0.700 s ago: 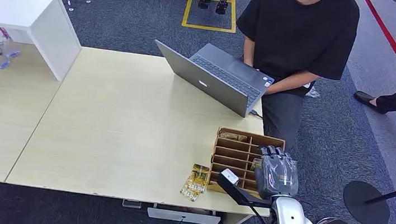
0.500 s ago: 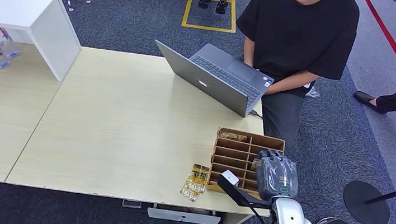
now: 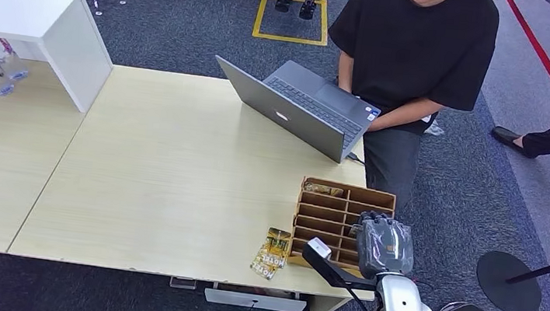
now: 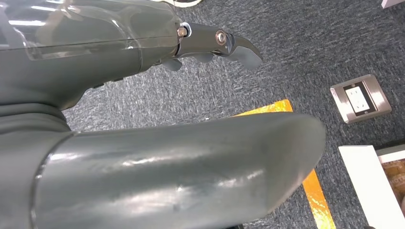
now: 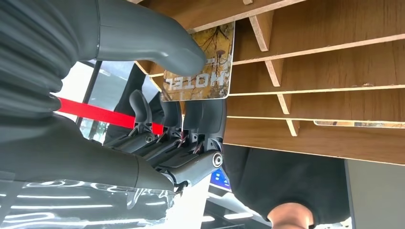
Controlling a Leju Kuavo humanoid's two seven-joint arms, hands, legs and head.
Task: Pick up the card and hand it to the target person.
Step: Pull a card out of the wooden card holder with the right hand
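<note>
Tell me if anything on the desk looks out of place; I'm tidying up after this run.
Yes: a few hotel cards lie loose on the table beside the wooden slotted rack, close to the near edge, rather than slotted. The right hand pinches another card at the rack.

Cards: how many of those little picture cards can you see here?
4: a pinched card in the right hand at the rack, a slot card in its far row, and two loose cards on the table beside it. More may hide underneath.
</note>
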